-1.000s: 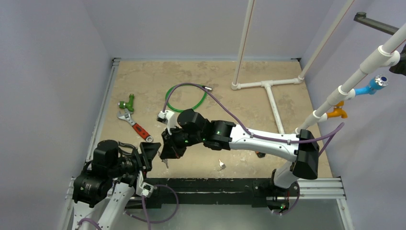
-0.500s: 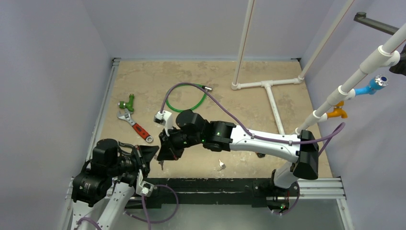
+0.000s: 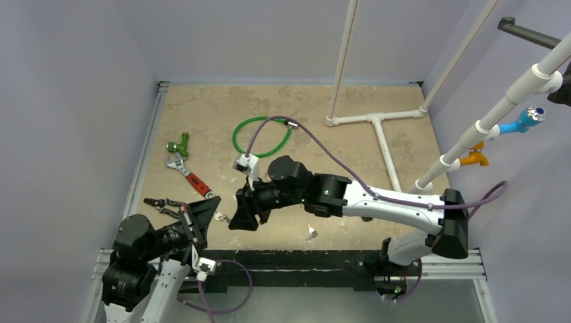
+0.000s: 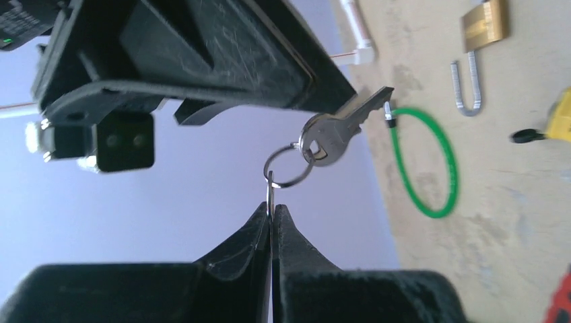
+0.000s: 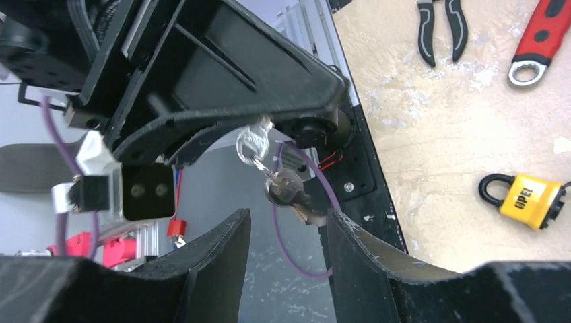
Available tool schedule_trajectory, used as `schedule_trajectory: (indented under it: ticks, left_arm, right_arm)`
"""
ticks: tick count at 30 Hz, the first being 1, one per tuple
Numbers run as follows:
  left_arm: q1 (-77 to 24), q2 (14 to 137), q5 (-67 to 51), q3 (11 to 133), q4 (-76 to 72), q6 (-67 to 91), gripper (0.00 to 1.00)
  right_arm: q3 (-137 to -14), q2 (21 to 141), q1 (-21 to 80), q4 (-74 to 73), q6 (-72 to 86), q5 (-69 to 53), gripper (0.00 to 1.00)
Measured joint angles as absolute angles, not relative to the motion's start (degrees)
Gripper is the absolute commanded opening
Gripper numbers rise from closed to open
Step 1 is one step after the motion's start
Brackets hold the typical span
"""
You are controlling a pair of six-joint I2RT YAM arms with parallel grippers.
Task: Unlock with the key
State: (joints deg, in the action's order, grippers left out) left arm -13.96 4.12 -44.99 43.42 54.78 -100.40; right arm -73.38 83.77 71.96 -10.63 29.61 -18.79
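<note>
Above the near edge of the beige, stone-like surface (image 3: 202, 114), the left end effector (image 4: 271, 210) pinched a key on a ring (image 4: 269, 188). The other key (image 4: 333, 131) on it pointed its blade toward the spread right end effector (image 5: 288, 219). The yellow padlock (image 5: 528, 198) lay on the surface to the right, and beyond stood lilac walls (image 3: 256, 40).

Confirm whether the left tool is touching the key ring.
Not touching. The left wrist view shows the left tool shut on a key, its fingertips pinching the metal, with the ring linked to it.
</note>
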Motion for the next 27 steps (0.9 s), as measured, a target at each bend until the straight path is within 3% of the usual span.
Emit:
schedule_trajectory:
  ticks: [9, 27]
  left_arm:
    - [-13.9, 1.9, -47.9, 42.3, 43.4, -104.4, 0.00]
    - [-13.9, 3.3, -50.8, 42.5, 41.1, -116.2, 0.00]
  right_arm:
    - [-66.3, 74.8, 64.2, 3.4, 35.7, -23.5, 0.44]
    - [-60.5, 83.2, 63.5, 30.5, 51.9, -35.6, 0.40]
